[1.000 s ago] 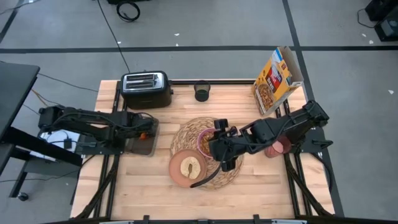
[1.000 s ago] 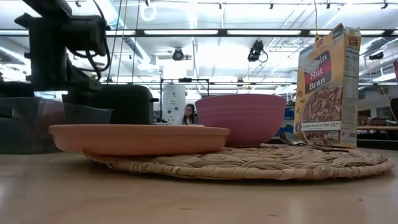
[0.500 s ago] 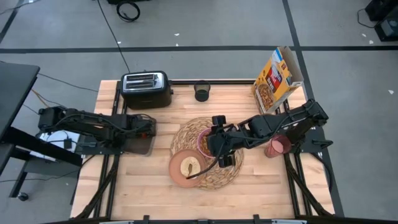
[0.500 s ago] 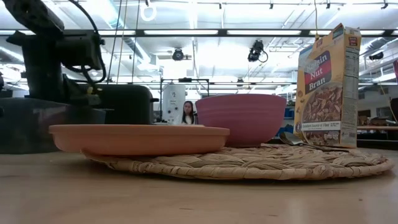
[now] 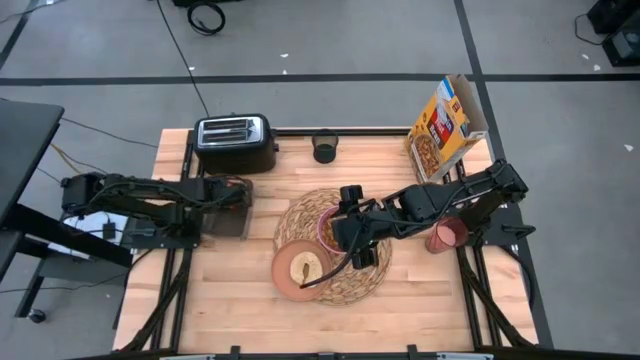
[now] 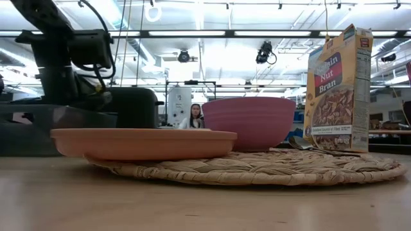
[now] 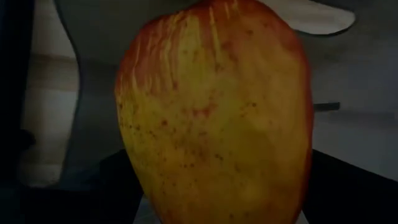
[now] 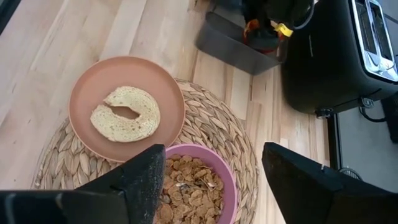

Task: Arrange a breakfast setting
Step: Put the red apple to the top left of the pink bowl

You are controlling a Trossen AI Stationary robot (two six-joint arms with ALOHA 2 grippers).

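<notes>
Left fingers [image 5: 232,200] grasp apple [image 7: 214,112], hiding them; right fingers [image 8: 214,171] released above bowl [image 8: 196,186]

Bagel half [image 8: 125,114] on plate [image 8: 87,93]

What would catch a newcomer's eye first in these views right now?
The woven placemat at the table's middle, carrying the pink bowl of cereal and the plate with a bagel half. The right gripper hovers over them, fingers open. At the table's left edge the left gripper holds the red apple over a dark bin.
</notes>
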